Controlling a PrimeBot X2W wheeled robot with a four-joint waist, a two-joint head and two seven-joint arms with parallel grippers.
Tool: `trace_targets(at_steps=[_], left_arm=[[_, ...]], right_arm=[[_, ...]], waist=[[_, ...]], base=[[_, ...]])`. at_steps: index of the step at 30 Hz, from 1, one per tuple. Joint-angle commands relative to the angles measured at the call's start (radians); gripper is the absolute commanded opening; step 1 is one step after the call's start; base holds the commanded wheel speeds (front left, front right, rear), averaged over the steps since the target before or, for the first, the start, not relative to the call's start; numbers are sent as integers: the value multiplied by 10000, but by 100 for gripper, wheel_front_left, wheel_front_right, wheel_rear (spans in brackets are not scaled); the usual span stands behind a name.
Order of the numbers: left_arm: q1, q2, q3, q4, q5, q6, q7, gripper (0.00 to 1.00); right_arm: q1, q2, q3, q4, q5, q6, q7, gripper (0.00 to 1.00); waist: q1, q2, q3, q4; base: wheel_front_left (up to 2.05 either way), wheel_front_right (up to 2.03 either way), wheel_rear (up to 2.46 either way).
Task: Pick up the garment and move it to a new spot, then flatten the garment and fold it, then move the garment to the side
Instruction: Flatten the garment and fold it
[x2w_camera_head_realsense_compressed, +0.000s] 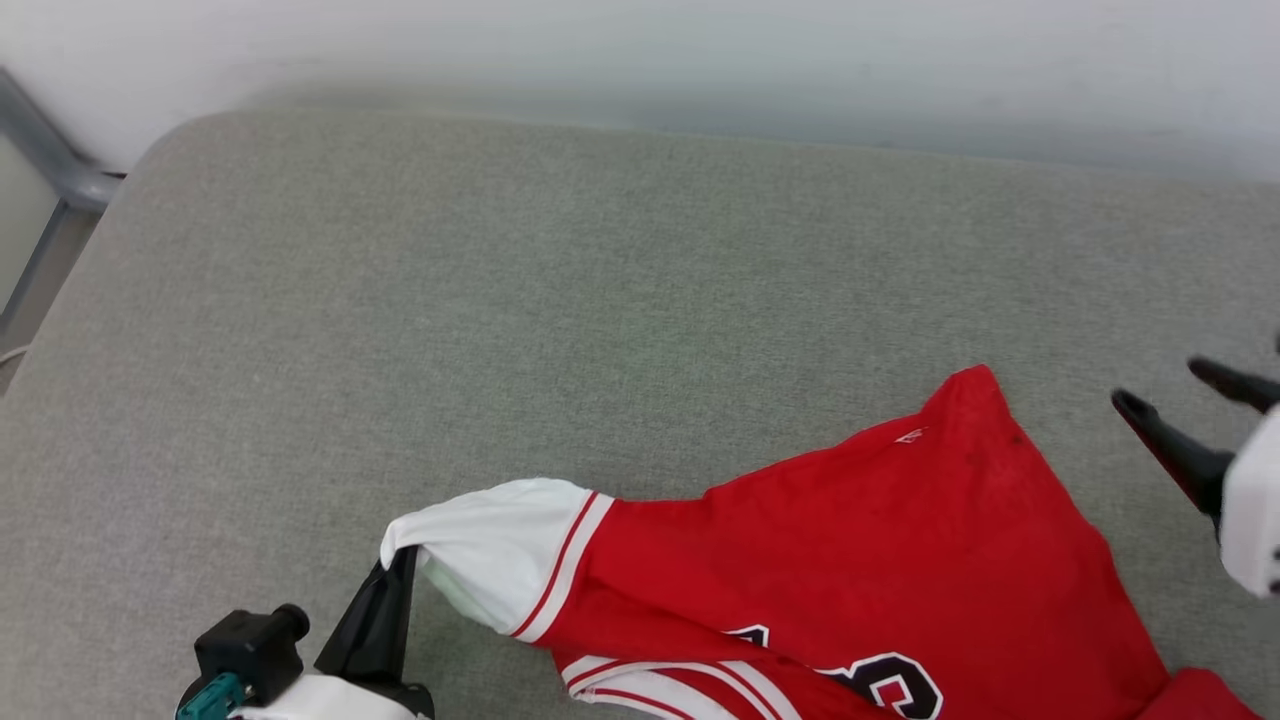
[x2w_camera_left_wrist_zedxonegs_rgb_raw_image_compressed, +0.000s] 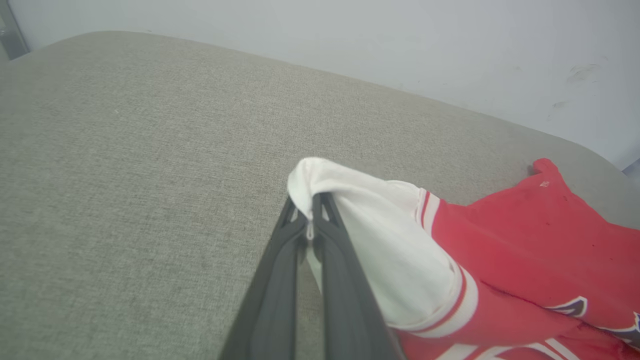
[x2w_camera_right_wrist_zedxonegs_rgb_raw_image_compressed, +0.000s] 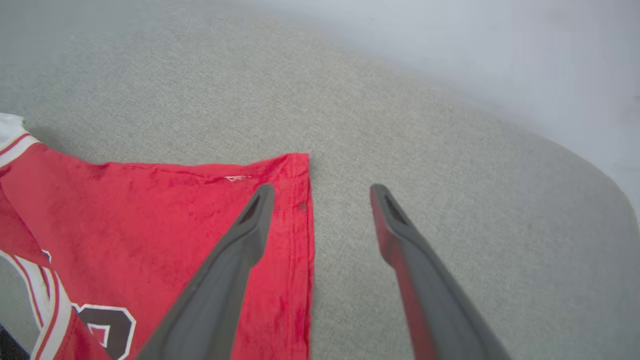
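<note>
Closest in, at the lower left, the left gripper (x2w_camera_head_realsense_compressed: 398, 560) had its fingers closed on the edge of the white sleeve (x2w_camera_head_realsense_compressed: 490, 545), the cloth draped over their tips. Rightward from there the red jersey shirt (x2w_camera_head_realsense_compressed: 900, 540) lay spread across the near part of the grey cushion (x2w_camera_head_realsense_compressed: 500, 300), black white-outlined lettering partly showing at its near edge. At the far right the right gripper (x2w_camera_head_realsense_compressed: 1162, 384) had its fingers spread wide, gripping nothing; in its wrist view one finger showed over the shirt's red hem corner, the other over bare cushion.
</note>
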Motion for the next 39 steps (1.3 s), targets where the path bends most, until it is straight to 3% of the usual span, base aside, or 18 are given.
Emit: trace_targets(at_steps=[1, 7, 15, 25, 30, 33, 34, 35, 39], left_arm=[[-188, -17, -41, -30, 39, -17, -34, 0], [-543, -177, -281, 11, 139, -104, -92, 0], [-941, -364, -537, 54, 233, -211, -187, 0], [-1491, -630, -786, 210, 318, -340, -320, 0], [-1657, -715, -837, 331, 363, -375, -369, 0], [-1687, -741, -836, 401, 349, -388, -386, 0], [-1676, -724, -814, 423, 347, -371, -399, 0], [-1680, -714, -803, 434, 347, -367, -409, 0], [-1632, -625, -750, 515, 369, -350, -433, 0]], right_arm=[[-584, -145, 431, 158, -74, -9, 304, 100], [-2665, -778, 2619, 1218, -3, -9, 1944, 100], [-4139, -811, 4204, 3002, 294, -9, 3095, 100], [-5138, -692, 5590, 4926, 378, -9, 2828, 100], [-4749, -657, 6636, 5488, 671, 0, 2853, 100], [-4550, -480, 6723, 5763, 1059, 10, 2747, 100], [-4611, -427, 6777, 5768, 1079, 8, 2624, 39], [-4694, -418, 6788, 5784, 1075, 8, 2458, 0], [-5149, -429, 6688, 5899, 989, -7, 1677, 0]], waist=[[0, 0, 153, 153], [0, 0, 458, 552], [0, 0, 869, 964], [0, 0, 1609, 1427], [0, 0, 1769, 1499], [0, 0, 1812, 1477], [0, 0, 1812, 1438], [0, 0, 1812, 1412], [0, 0, 1620, 1230]], base=[[0, 0, 0], [0, 0, 0], [0, 0, 0], [0, 0, 0], [0, 0, 0], [0, 0, 0], [0, 0, 0], [0, 0, 0], [0, 0, 0]])
